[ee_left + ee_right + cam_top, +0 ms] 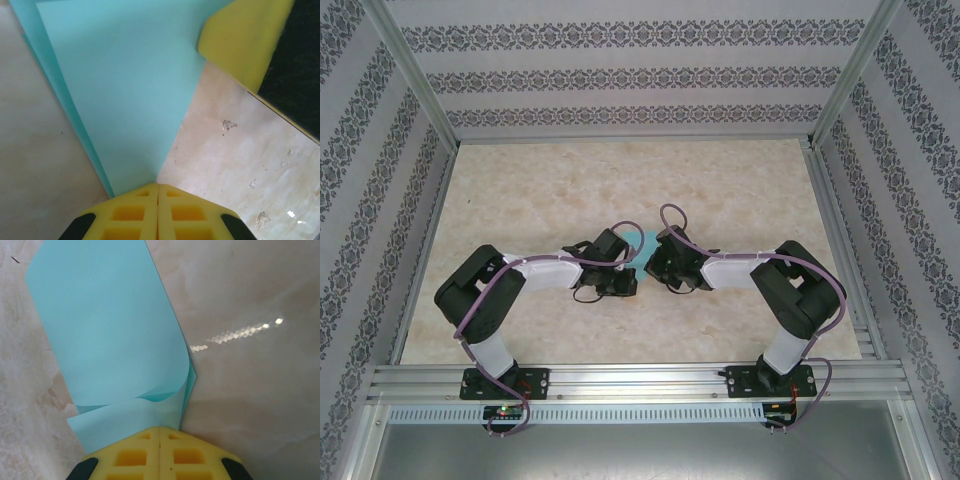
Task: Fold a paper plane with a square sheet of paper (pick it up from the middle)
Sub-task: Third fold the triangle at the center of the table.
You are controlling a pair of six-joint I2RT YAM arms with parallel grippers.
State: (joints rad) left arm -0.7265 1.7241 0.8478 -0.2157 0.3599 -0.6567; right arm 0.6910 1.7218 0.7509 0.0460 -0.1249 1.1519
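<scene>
Late stage: pinching sheet [125, 90] w/ left pincer [158, 192] & right pincer [159, 432]; several folds in, nose done & wings in progress.

A pale beige marble-patterned tabletop [620, 180] is enclosed by white walls with grey ornamental stripes [620, 75] and edged by silver aluminium rails [640, 378].

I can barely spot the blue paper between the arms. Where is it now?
In the top view, the sheet of paper is mid-table, pinched from either side by the left end effector and the right end effector.
</scene>
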